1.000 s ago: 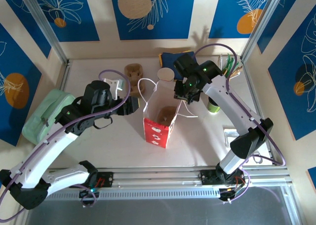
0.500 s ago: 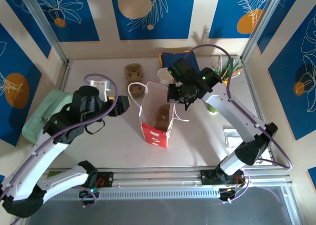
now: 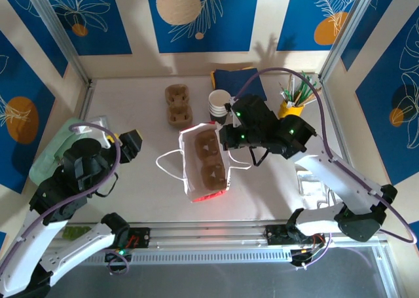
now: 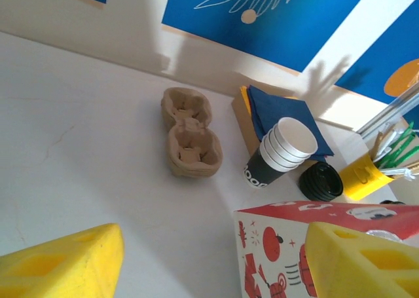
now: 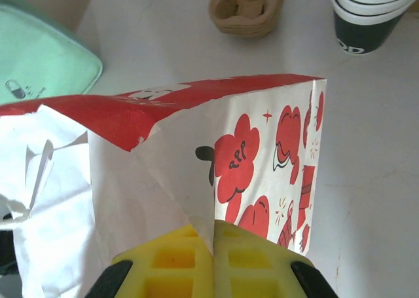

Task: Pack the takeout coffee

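Takeout coffee isn't in the paper bag (image 5: 262, 160) yet and can't be placed; right gripper (image 5: 213, 245) pinches the bag's rim mid-frame, left gripper (image 4: 213, 249) is spread and empty, so fetching it looks next.

Bright, even light; soft wall shadows

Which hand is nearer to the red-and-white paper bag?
Right. The right hand is shut on the paper bag, pinching the rim on the bag's right side, so it touches it. The left hand hangs open off to the bag's left, apart from it.
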`<state>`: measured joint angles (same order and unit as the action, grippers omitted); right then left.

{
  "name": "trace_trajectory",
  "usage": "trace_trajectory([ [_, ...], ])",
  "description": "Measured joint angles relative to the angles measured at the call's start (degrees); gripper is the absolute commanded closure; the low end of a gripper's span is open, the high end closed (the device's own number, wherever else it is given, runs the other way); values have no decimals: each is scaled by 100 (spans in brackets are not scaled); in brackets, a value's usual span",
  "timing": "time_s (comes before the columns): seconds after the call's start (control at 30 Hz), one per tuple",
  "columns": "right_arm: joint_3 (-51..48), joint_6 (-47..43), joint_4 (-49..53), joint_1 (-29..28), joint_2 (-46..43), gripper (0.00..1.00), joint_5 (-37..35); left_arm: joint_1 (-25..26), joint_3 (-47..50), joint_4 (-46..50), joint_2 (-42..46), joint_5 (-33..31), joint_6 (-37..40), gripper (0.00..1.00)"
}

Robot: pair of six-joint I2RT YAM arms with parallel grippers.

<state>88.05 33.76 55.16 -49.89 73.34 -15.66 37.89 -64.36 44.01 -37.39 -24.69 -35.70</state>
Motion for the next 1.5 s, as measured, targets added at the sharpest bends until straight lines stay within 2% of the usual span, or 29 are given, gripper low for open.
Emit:
trace_trajectory([
  [0.3,-162,-179,-343,-267,-155,100,2,0,20,17,-26,-68,0,27],
  [0.5,55,332,-105,-232,44,100,-195,0,13,15,-186,155,24,27],
  [0.63,361,800,105,-133,339,100,-212,0,-181,46,-492,511,92,31],
  [0.77,540,1261,256,98,564,100,-127,0,-791,179,-1056,1150,175,36],
  [1.0,280,1934,133,881,640,100,544,83,-2245,710,-2490,2492,153,49],
  [1.2,0,2184,-68,1064,684,100,887,739,-2846,1222,-3233,2774,149,53],
  [1.27,-61,2216,-122,1106,706,100,994,935,-3071,1340,-3440,2802,149,57],
  [1.5,-256,2295,-249,1228,745,100,1213,1244,-3388,1661,-4352,2907,153,64],
])
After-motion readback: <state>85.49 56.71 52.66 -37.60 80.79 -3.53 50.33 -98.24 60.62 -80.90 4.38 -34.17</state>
